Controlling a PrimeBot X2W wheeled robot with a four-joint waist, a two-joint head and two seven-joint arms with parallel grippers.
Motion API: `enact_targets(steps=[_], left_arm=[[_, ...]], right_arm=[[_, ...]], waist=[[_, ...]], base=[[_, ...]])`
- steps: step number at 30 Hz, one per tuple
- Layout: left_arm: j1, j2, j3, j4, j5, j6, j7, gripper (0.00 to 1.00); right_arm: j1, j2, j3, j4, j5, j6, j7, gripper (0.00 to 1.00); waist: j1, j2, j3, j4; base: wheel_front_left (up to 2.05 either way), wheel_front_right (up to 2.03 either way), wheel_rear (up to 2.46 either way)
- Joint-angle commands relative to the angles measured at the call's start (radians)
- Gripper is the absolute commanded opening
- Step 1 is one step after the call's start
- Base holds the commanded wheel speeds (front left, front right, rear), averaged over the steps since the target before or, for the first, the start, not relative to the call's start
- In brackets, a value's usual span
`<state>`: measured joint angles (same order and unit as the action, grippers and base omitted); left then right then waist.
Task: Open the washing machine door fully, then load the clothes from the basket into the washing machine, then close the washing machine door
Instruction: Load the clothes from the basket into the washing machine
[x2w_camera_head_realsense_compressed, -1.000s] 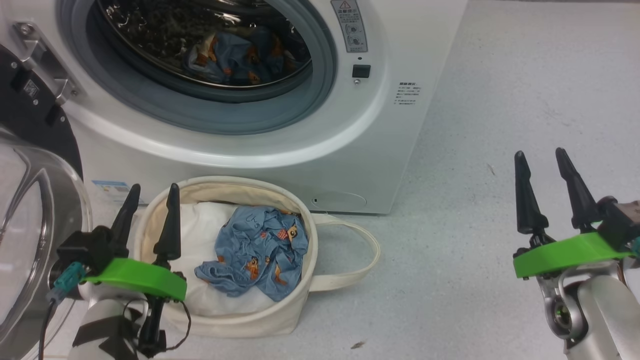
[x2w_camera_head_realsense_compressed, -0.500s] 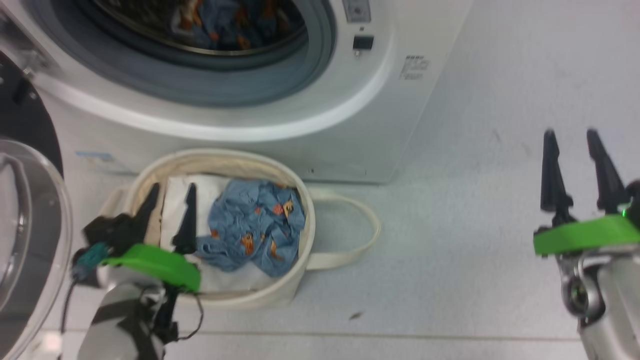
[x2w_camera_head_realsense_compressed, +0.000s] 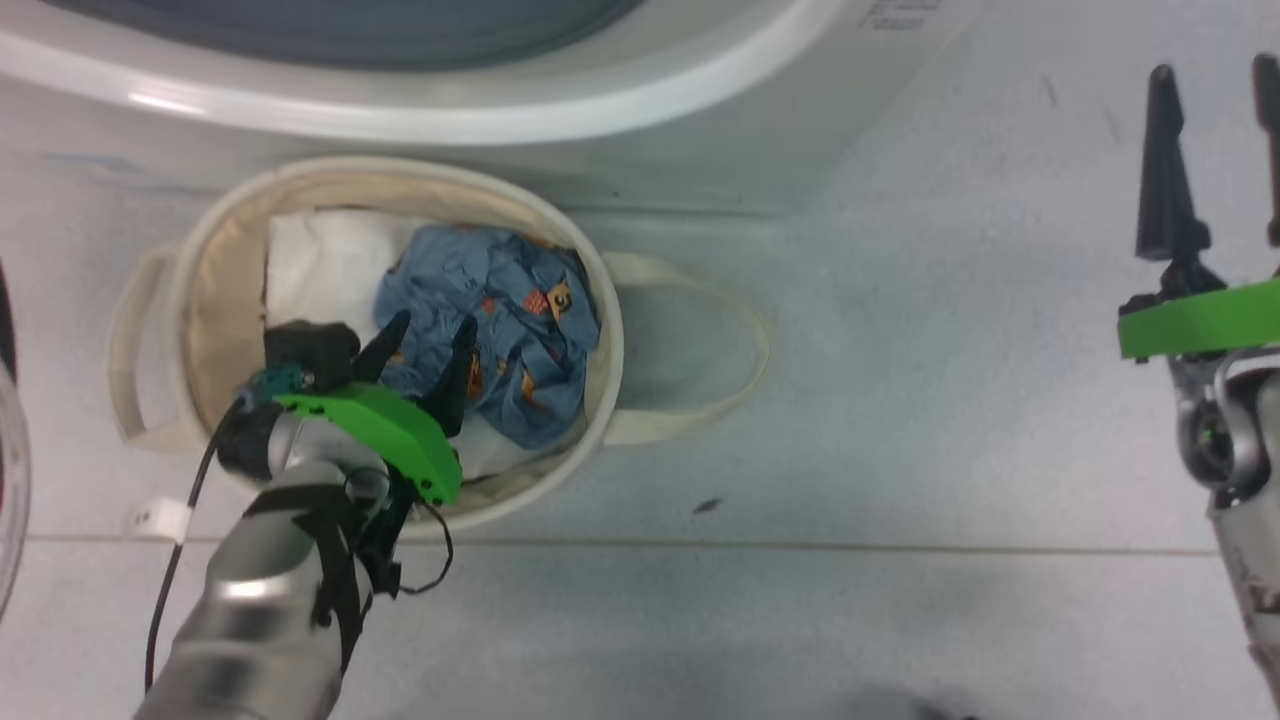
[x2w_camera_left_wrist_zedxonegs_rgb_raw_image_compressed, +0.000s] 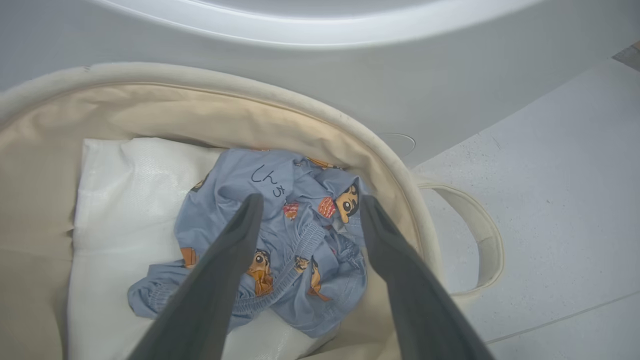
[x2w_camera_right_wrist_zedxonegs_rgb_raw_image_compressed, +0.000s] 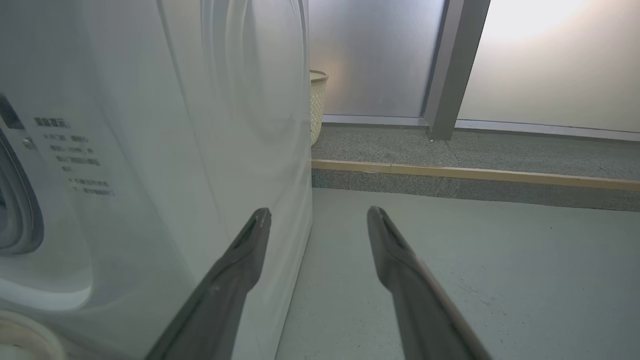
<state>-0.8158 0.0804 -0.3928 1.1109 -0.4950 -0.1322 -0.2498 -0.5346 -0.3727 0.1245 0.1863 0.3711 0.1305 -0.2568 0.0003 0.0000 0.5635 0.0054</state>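
Observation:
The cream basket (x2w_camera_head_realsense_compressed: 604, 300) stands on the floor against the front of the white washing machine (x2w_camera_head_realsense_compressed: 500, 90). Crumpled light blue clothes (x2w_camera_head_realsense_compressed: 510, 300) with orange figures lie in it on white padding (x2w_camera_head_realsense_compressed: 320, 260). My left gripper (x2w_camera_head_realsense_compressed: 436, 320) is inside the basket rim, open, its fingertips over the garment's left part. In the left wrist view the two fingers of that gripper (x2w_camera_left_wrist_zedxonegs_rgb_raw_image_compressed: 311, 199) straddle the clothes (x2w_camera_left_wrist_zedxonegs_rgb_raw_image_compressed: 300, 225); I cannot tell whether they touch. My right gripper (x2w_camera_head_realsense_compressed: 1214, 68) hangs open and empty over bare floor at the right. A sliver of the door's glass (x2w_camera_head_realsense_compressed: 8, 480) shows at the left edge.
The basket's right handle (x2w_camera_head_realsense_compressed: 740, 360) sticks out from its side above the floor. In the right wrist view my right gripper (x2w_camera_right_wrist_zedxonegs_rgb_raw_image_compressed: 318, 211) points along the washer's side panel (x2w_camera_right_wrist_zedxonegs_rgb_raw_image_compressed: 200, 125) toward a raised step (x2w_camera_right_wrist_zedxonegs_rgb_raw_image_compressed: 475, 172) and a pale wicker bin (x2w_camera_right_wrist_zedxonegs_rgb_raw_image_compressed: 318, 105).
The head camera has tilted down, so only the lower edge of the drum's opening still shows at the top. My left gripper has moved mainly down, toward the blue clothes in the basket. Both grippers stay open.

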Motion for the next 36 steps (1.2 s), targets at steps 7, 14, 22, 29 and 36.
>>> enact_targets(steps=[7, 14, 22, 29, 36], left_arm=[[-0.106, 0.052, -0.084, 0.067, -0.07, 0.002, 0.001, 1.0], [-0.157, 0.073, -0.176, 0.139, -0.089, 0.002, 0.102, 1.0], [-0.191, 0.122, -0.345, 0.16, -0.008, 0.002, 0.183, 1.0], [-0.252, 0.161, -0.435, 0.169, 0.057, 0.002, 0.164, 1.0], [-0.269, 0.157, -0.574, 0.166, 0.111, 0.002, 0.186, 1.0]], right_arm=[[-0.022, -0.063, -0.008, -0.056, -0.002, 0.0, -0.005, 1.0], [-0.017, -0.065, -0.021, -0.103, -0.014, 0.0, -0.005, 1.0], [0.003, -0.057, -0.039, -0.156, -0.029, 0.0, -0.005, 1.0], [0.033, -0.045, -0.059, -0.198, -0.044, 0.0, -0.005, 1.0], [0.054, -0.033, -0.07, -0.231, -0.059, 0.0, -0.005, 1.0]], waist=[[-0.0003, 0.0, 0.152, 0.002], [-0.0003, 0.0, 0.219, -0.003], [-0.0003, 0.0, 0.268, -0.021], [-0.0003, 0.0, 0.311, -0.041], [-0.0003, 0.0, 0.33, -0.06]], base=[[0.0, 0.0, 0.0], [0.0, 0.0, 0.0], [0.0, 0.0, 0.0], [0.0, 0.0, 0.0], [0.0, 0.0, 0.0]])
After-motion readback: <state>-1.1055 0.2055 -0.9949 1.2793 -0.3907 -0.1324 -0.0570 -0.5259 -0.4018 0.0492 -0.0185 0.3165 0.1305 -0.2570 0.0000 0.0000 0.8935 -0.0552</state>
